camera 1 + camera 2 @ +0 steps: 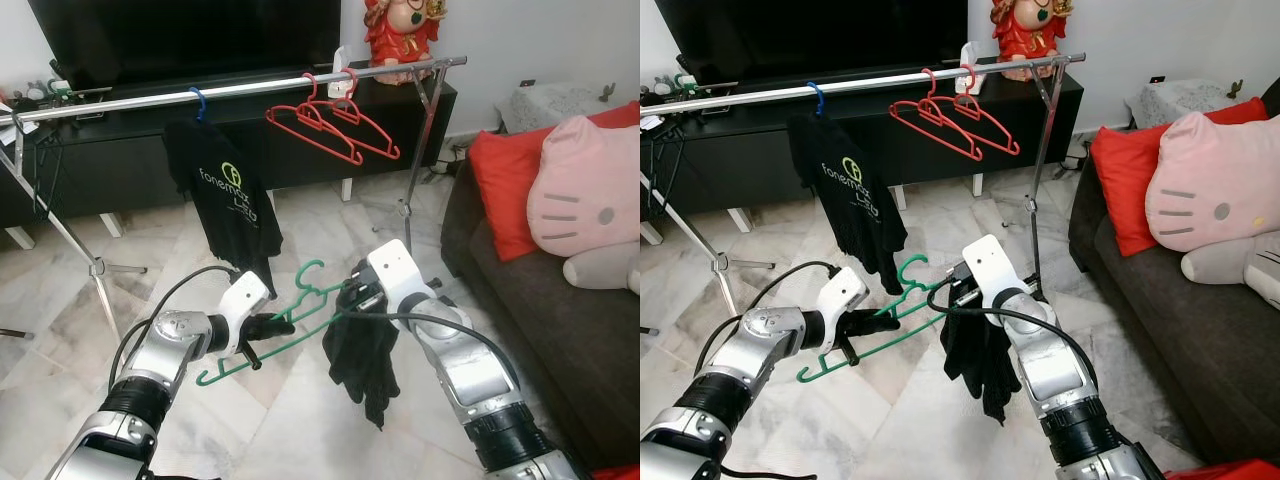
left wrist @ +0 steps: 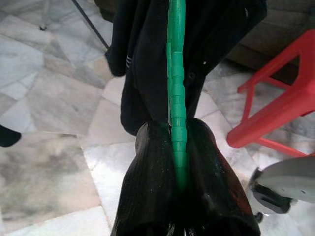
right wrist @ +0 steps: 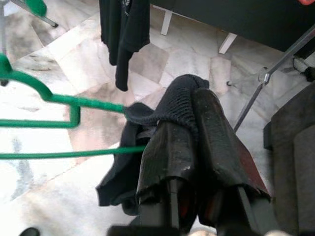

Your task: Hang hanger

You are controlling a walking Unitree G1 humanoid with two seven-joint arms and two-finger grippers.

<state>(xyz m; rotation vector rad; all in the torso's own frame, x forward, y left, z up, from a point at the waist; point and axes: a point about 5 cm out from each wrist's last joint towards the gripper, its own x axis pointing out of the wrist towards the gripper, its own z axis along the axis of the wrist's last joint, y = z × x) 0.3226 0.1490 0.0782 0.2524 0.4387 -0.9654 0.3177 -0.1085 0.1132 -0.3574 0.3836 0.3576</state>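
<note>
Two pincers share one load right now. The left pincer (image 1: 268, 325) is clamped on one end of the green hanger (image 1: 285, 325), with both black fingers (image 2: 147, 187) squeezing the plastic bar. The right pincer (image 1: 352, 300) is pinched shut on a dark garment (image 1: 362, 365) at the hanger's other end, and the cloth dangles down toward the marble floor (image 1: 300, 420). The hanger sits low, between the two arms, well below the silver rail (image 1: 250, 87).

To do this step well, I think both arms should lift together so the hanger stays level and the cloth does not slip off. The hook (image 1: 310, 272) points up, which helps. Aim for the bare stretch of rail between the black T-shirt (image 1: 228, 200) on its blue hanger and the red hangers (image 1: 335, 125). Bring the hook over the rail, lower it on, and only then let go.
</note>
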